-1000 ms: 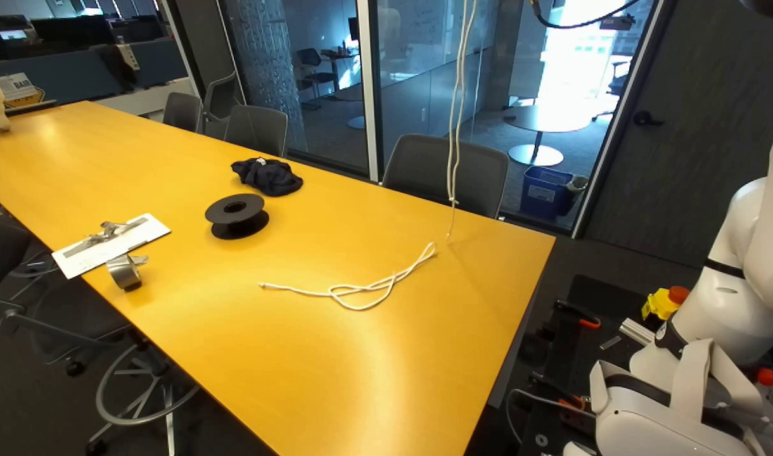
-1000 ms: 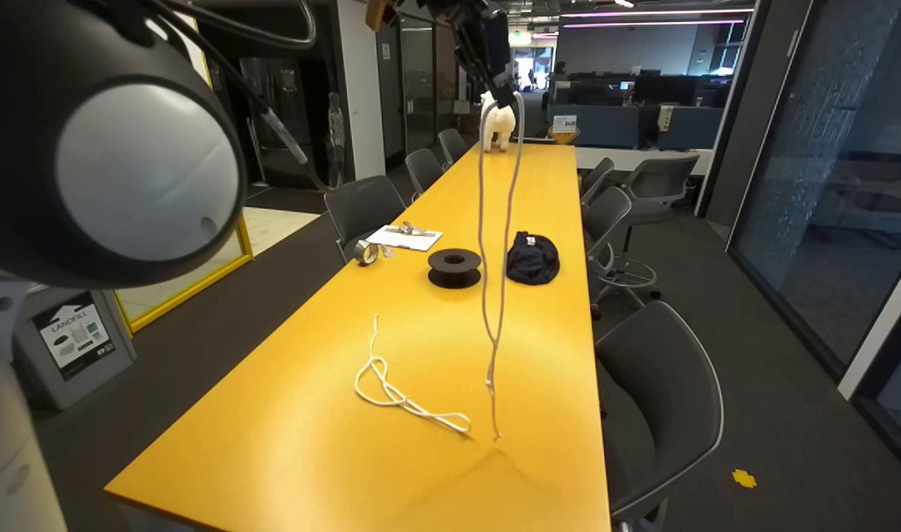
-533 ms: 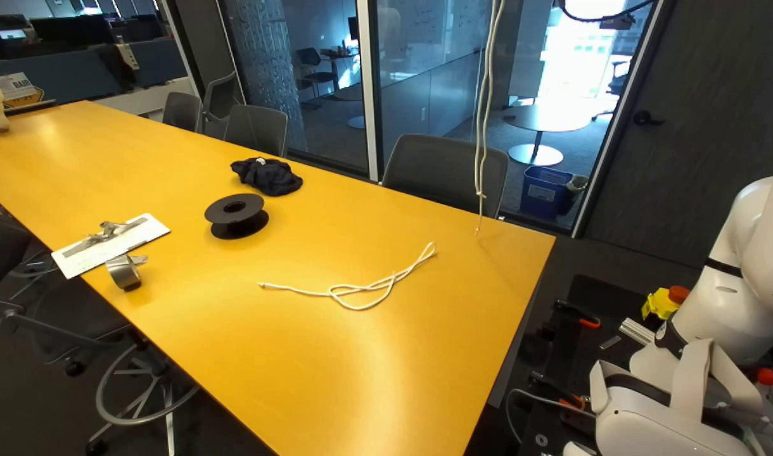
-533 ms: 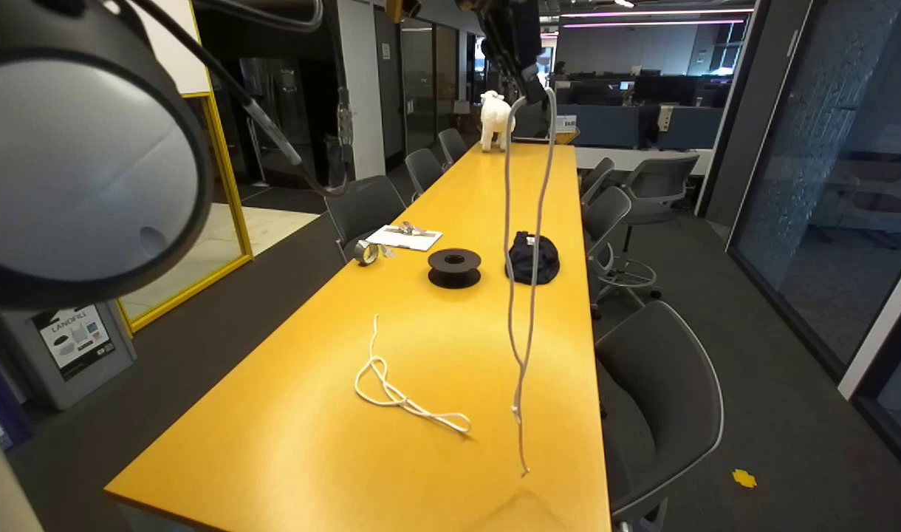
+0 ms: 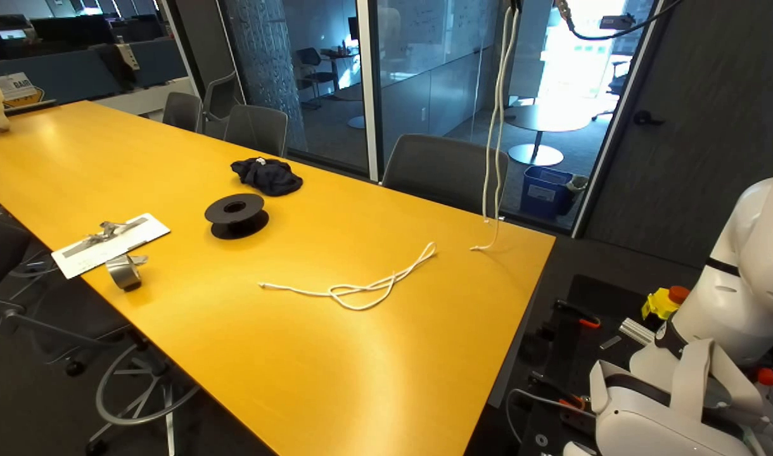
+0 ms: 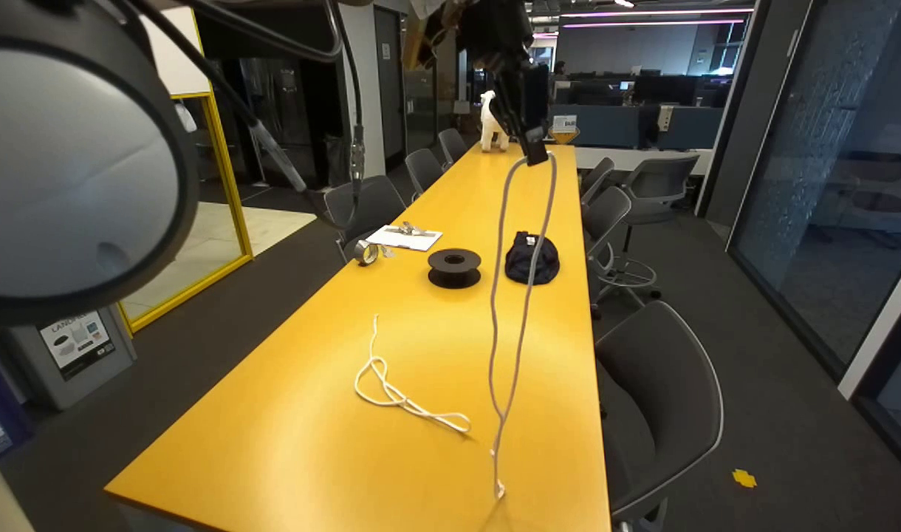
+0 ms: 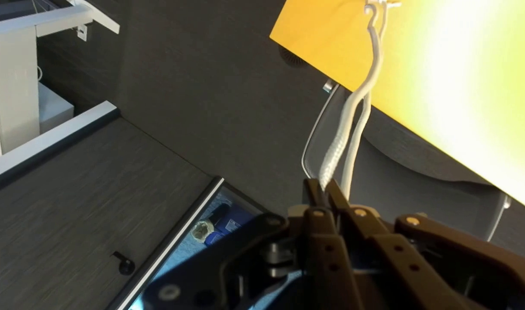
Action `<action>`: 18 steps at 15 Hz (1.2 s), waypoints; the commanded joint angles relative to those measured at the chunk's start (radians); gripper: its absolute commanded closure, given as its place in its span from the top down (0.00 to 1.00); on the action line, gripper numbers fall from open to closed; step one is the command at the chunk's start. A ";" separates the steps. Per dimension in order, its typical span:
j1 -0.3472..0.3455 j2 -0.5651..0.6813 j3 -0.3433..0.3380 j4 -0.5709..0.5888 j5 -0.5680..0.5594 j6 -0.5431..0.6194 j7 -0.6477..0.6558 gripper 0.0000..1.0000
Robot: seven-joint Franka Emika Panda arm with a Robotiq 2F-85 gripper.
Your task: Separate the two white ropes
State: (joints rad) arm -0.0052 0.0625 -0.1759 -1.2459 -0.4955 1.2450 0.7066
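Observation:
One white rope lies in a loose loop on the yellow table in both exterior views. My gripper is shut on the other white rope near its middle. That rope hangs in two strands below the fingertips, also in an exterior view. One end bends against the tabletop near the table's end; the other end hangs a little higher. In the wrist view the fingertips pinch the rope. The two ropes are apart. In an exterior view only the fingertips show at the top edge.
A black spool, dark cloth, white board and tape roll stand farther along the table. A chair stands beside the table's edge, near the hanging rope. A plush animal stands at the far end.
My gripper moved toward the table's near end and chair side with the hanging rope, then came down. The rope's lower end now bends on the tabletop. The loose rope has not moved.

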 commanded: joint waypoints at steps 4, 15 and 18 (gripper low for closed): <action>-0.012 0.063 0.003 -0.005 0.025 0.050 -0.051 0.02; -0.020 0.423 0.022 0.320 0.118 0.179 -0.133 0.02; -0.018 0.526 0.015 0.437 0.126 0.168 -0.155 0.02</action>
State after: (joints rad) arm -0.0139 0.4647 -0.1577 -0.9959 -0.3972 1.4408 0.6015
